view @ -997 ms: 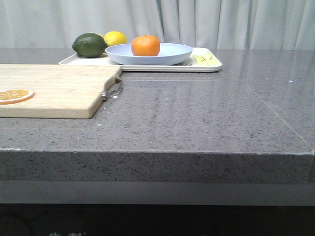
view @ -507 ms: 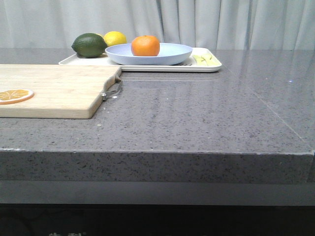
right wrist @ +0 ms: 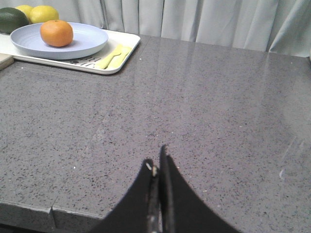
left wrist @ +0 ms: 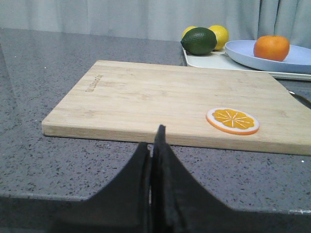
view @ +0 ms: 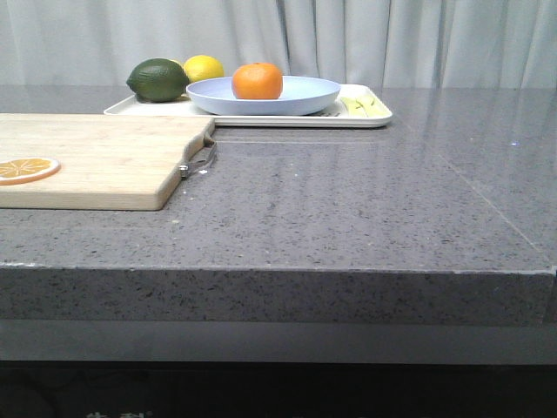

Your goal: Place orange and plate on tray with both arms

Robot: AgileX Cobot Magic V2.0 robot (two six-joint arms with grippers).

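While one round bright orange (view: pixel 257 80) sits in one pale lavender-blue plate (view: pixel 305 94) on one cream-white rectangular tray (view: pixel 370 117), long axis left-right, both black pincers, left (left wrist: pixel 152 145) and right (right wrist: pixel 157 167), are closed, empty.

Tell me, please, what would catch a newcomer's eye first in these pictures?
The bright orange stands out at once: it sits in the pale lavender-blue plate, which rests on the cream tray at the far side of the grey counter, next to a dark green fruit and a lemon. Nearer, an orange slice lies on the wooden cutting board. Both wrist views show the left gripper and right gripper shut and empty.
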